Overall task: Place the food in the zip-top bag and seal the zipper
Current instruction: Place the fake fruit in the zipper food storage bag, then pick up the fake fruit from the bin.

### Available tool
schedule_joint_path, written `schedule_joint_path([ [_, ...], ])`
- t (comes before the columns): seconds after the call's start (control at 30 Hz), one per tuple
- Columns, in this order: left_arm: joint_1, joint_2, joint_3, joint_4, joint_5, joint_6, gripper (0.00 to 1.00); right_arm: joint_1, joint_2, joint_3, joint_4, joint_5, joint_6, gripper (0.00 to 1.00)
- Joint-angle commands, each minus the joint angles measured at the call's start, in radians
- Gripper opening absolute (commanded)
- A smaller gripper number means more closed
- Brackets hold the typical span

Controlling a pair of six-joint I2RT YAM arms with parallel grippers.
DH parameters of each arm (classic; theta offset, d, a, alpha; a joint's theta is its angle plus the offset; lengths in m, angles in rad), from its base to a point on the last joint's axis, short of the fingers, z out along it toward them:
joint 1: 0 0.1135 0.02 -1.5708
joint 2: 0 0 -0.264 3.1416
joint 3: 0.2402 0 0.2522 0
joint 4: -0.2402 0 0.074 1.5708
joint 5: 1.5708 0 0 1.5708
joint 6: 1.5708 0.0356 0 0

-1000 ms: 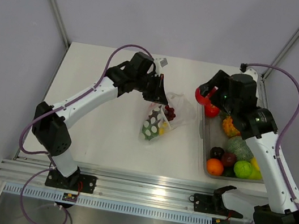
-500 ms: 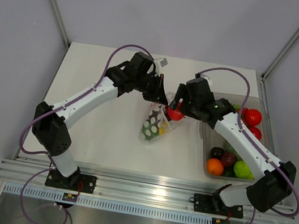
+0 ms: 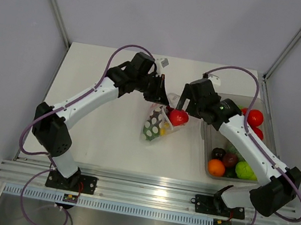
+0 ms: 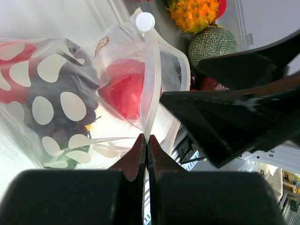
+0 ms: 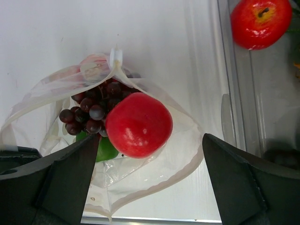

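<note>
Zip-top bag (image 4: 61, 108) pinched between closed left fingers (image 4: 133, 161).

Bright, even, diffuse light fills the top view, leaving only faint, soft-edged shadows on the white counter (image 3: 111, 140). In the wrist views the middle distance is sharp — yet the left tool (image 4: 146, 139), close to its lens, is a soft, nearly featureless black mass, and the film of the zip-top bag (image 5: 154, 164) carries pale glare.
</note>
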Motion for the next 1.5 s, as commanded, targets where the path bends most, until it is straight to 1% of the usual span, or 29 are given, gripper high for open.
schedule_joint_path([
  [0.0,0.004,-0.057,0.027,0.056,0.018,0.003,0.00,-0.025,-0.044,0.040,-0.033,0.081,-0.015,0.99],
  [0.17,0.007,-0.062,0.010,0.056,0.018,0.006,0.00,-0.059,-0.053,0.022,-0.034,0.073,0.003,0.99],
  [0.2,0.008,-0.067,0.007,0.057,0.020,0.005,0.00,-0.076,-0.064,0.017,-0.033,0.068,0.006,0.97],
  [0.27,0.014,-0.076,-0.001,0.059,0.020,0.008,0.00,-0.154,-0.079,-0.012,-0.018,0.030,0.011,0.89],
  [0.3,0.016,-0.082,-0.005,0.059,0.021,0.008,0.00,-0.188,-0.093,-0.027,-0.005,0.010,0.010,0.78],
  [0.33,0.022,-0.086,-0.008,0.064,0.021,0.009,0.00,-0.255,-0.100,-0.065,0.013,-0.031,0.002,0.73],
  [0.37,0.024,-0.093,-0.013,0.064,0.023,0.008,0.00,-0.283,-0.104,-0.084,0.041,-0.039,-0.003,0.68],
  [0.43,0.028,-0.097,-0.019,0.067,0.026,0.008,0.00,-0.323,-0.081,-0.110,0.053,-0.044,-0.019,0.64],
  [0.5,0.030,-0.097,-0.021,0.068,0.028,0.006,0.00,-0.374,-0.035,-0.116,0.067,-0.056,-0.024,0.64],
  [0.57,0.030,-0.097,-0.021,0.070,0.029,0.003,0.00,-0.429,-0.006,-0.126,0.108,-0.099,-0.015,0.72],
  [0.63,0.030,-0.097,-0.022,0.071,0.032,0.002,0.00,-0.455,0.036,-0.129,0.130,-0.120,0.003,0.78],
  [0.67,0.030,-0.099,-0.024,0.070,0.032,0.003,0.00,-0.466,0.051,-0.126,0.142,-0.116,0.011,0.83],
  [0.73,0.030,-0.100,-0.025,0.067,0.031,0.008,0.00,-0.477,0.100,-0.113,0.159,-0.113,0.017,0.87],
  [0.77,0.030,-0.100,-0.024,0.065,0.031,0.008,0.00,-0.480,0.120,-0.107,0.167,-0.113,0.019,0.93],
  [0.83,0.031,-0.100,-0.022,0.062,0.031,0.011,0.00,-0.486,0.182,-0.090,0.173,-0.110,0.033,0.96],
  [0.9,0.031,-0.100,-0.021,0.061,0.031,0.012,0.00,-0.500,0.229,-0.083,0.191,-0.116,0.046,0.98],
  [1.1,0.034,-0.097,-0.021,0.050,0.032,0.019,0.00,-0.516,0.301,-0.087,0.271,-0.105,0.108,0.99],
  [1.23,0.039,-0.097,-0.019,0.047,0.034,0.023,0.00,-0.519,0.330,-0.081,0.295,-0.080,0.141,0.99],
  [1.47,0.045,-0.093,-0.028,0.047,0.041,0.029,0.00,-0.529,0.354,-0.075,0.335,-0.082,0.189,0.99],
])
